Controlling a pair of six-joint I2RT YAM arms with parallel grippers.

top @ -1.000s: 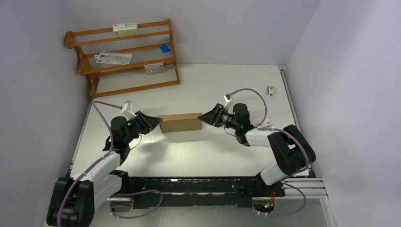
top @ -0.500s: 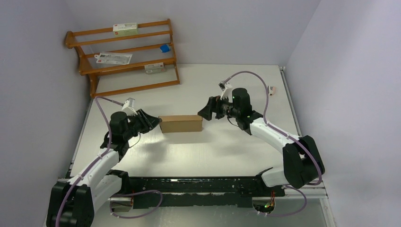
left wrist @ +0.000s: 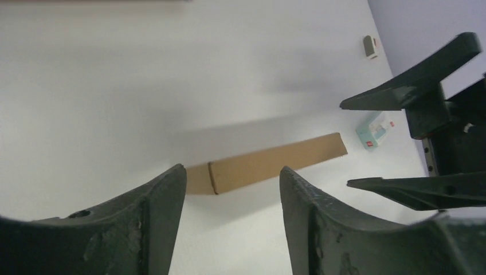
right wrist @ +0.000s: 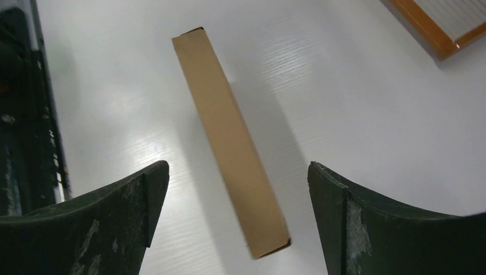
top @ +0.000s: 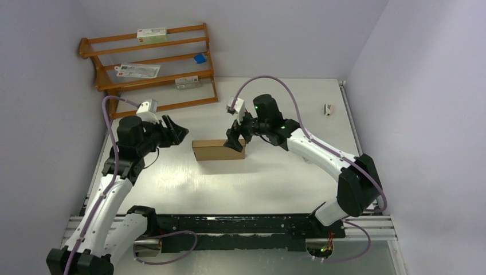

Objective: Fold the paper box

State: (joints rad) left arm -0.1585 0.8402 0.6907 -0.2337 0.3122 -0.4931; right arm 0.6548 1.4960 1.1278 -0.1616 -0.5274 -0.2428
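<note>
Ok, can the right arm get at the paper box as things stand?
Probably yes. The right gripper hangs open over the right end of the paper box. In the right wrist view the box lies framed between its fingers, and nothing sits between them.

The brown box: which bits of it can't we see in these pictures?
- Top view: the right tool hangs in front of the paper box, hiding its far right corner.
- Left wrist view: one end of the box is behind a finger of the left tool.
- Every view: its inside is hidden by its closed walls.
- Top view: print on the white cartons on the rack is too small to read.
</note>
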